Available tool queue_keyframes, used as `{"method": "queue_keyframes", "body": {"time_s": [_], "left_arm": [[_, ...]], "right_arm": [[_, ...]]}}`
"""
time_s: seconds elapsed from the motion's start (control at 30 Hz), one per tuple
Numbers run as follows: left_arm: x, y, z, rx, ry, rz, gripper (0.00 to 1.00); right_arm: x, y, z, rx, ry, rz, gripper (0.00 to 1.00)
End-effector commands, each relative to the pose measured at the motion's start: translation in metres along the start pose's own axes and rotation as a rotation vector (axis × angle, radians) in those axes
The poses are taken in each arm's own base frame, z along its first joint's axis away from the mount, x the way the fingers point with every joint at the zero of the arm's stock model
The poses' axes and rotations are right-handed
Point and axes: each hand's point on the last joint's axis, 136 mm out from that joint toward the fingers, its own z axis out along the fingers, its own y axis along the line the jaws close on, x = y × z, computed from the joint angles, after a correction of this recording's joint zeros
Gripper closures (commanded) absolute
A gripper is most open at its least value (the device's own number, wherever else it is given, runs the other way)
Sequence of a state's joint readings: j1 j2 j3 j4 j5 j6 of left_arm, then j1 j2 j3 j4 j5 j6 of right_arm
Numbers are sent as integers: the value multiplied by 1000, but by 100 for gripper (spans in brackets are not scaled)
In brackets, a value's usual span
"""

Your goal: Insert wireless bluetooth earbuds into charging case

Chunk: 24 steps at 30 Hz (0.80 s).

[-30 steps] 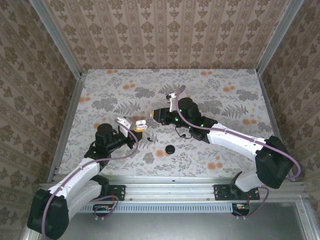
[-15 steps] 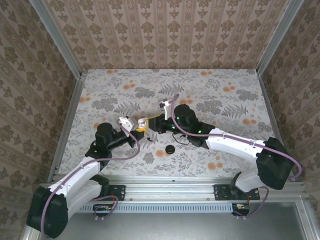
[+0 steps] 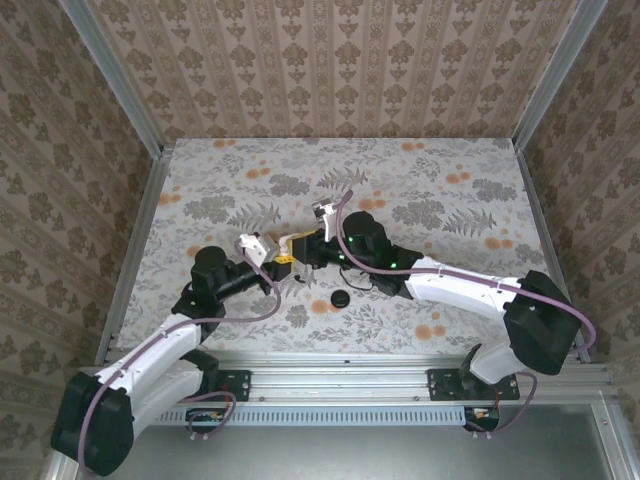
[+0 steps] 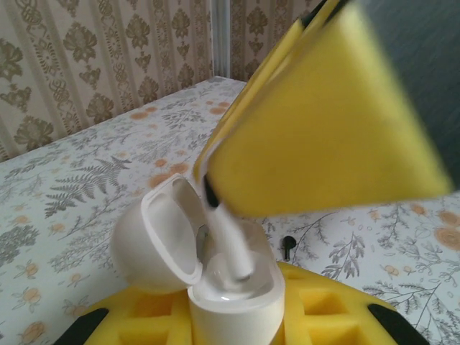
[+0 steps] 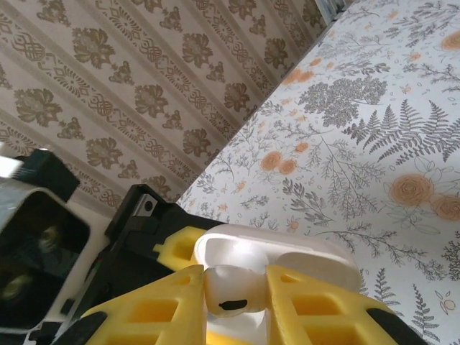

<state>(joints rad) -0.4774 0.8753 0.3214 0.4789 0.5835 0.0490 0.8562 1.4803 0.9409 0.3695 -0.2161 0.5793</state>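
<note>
Left gripper (image 4: 233, 325) is clamping the open glossy white plastic charging case (image 4: 241, 305); right gripper (image 5: 233, 305) is pinching a tiny white earbud (image 5: 231, 287): lower it straight, stem first.

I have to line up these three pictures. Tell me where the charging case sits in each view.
Top external: charging case, a tiny white spot near the centre.
Left wrist: bottom centre, lid open to the left.
Right wrist: bottom centre, behind the earbud.
Shared landmark: yellow pads of the left gripper, clamping the case.
</note>
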Motion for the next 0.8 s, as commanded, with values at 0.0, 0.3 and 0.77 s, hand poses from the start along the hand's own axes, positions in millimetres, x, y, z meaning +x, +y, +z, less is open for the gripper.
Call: {"method": "queue_keyframes", "body": {"time_s": [0.0,0.3,0.77], "left_arm": [[-28,-2,-1,9,-75,38,92],[-32,2,-2,-18,-91,33,91],[-39,3,-5,-35,-115,38,91]], "right_arm": [[-13,6,5,-14,-58,1,76],[-3,7,8,-14,-21,-10,76],[2,2,4,0,3,6,57]]}}
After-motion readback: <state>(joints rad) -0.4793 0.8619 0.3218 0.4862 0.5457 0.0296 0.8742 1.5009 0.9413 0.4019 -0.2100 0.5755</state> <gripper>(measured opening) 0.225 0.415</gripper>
